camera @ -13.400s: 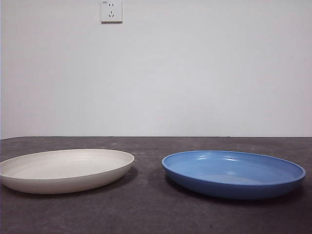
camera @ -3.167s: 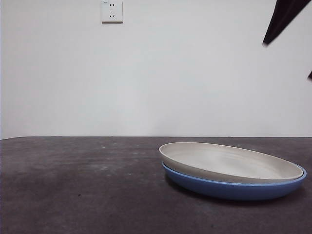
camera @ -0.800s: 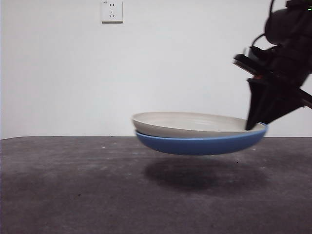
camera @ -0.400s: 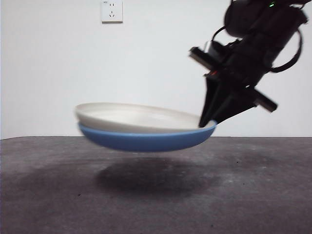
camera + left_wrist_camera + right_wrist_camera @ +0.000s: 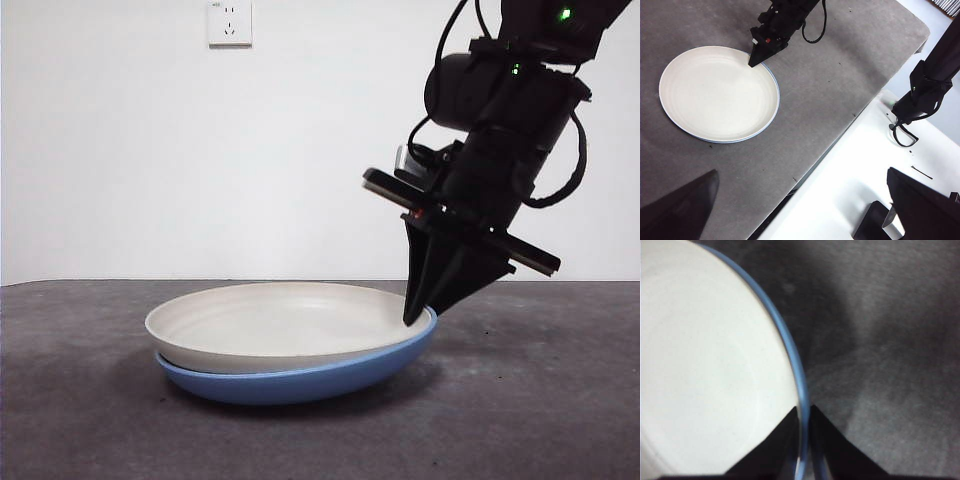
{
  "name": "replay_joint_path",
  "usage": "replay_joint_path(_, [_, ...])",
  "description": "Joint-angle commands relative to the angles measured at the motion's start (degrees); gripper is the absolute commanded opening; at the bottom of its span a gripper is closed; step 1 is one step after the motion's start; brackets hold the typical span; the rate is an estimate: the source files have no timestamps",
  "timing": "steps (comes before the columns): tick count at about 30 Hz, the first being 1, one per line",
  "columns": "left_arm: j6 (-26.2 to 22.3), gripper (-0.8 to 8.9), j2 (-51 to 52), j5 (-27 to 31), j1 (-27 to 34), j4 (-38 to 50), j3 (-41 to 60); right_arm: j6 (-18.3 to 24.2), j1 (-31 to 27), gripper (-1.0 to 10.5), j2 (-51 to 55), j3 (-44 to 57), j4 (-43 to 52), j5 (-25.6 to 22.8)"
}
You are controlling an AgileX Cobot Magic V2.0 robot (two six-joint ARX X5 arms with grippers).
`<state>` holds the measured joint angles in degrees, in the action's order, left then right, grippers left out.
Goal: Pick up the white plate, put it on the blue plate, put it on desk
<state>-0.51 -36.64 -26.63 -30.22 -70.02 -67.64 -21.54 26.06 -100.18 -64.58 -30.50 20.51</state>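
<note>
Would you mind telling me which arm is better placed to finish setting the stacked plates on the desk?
The right gripper: its jaws already pinch the rims of the white plate and blue plate. The left gripper hangs open, well away.

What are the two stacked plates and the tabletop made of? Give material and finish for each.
White plate: probably matte plastic or melamine; it is evenly cream with no sharp glare. Blue plate: likely glossy plastic or glazed ceramic; its rim gleams beside the right gripper. Desk: dark grey, mottled and matte, possibly felt-like or laminate; I cannot tell which.
</note>
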Motion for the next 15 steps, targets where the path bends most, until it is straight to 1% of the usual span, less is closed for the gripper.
replay_joint_path(1, [-0.07, 6.56, -0.33, 0.09, -0.17, 0.85, -0.55, -1.01, 0.37, 0.1, -1.77, -1.11, 1.42, 0.35])
replay_joint_path(9, [-0.07, 6.56, -0.33, 0.09, -0.17, 0.83, -0.55, -0.35, 0.37, 0.1, -2.45, -1.11, 2.25, -0.22])
replay_joint_path(12, [-0.07, 6.56, -0.33, 0.09, -0.17, 0.83, -0.55, -0.35, 0.33, 0.2, -2.45, -1.11, 2.14, -1.4])
replay_joint_path(13, [-0.04, 6.56, -0.33, 0.09, -0.17, 0.83, -0.55, -0.35, 0.33, 0.4, -2.45, -1.11, 2.14, -1.49])
replay_joint_path(14, [-0.07, 6.56, -0.33, 0.09, -0.17, 0.83, -0.55, -0.35, 0.33, 1.0, -2.45, -1.11, 2.14, -1.49])
replay_joint_path(15, [-0.04, 6.56, -0.33, 0.09, -0.17, 0.83, -0.55, -0.35, 0.33, 2.0, -2.45, -1.11, 2.16, -1.49])
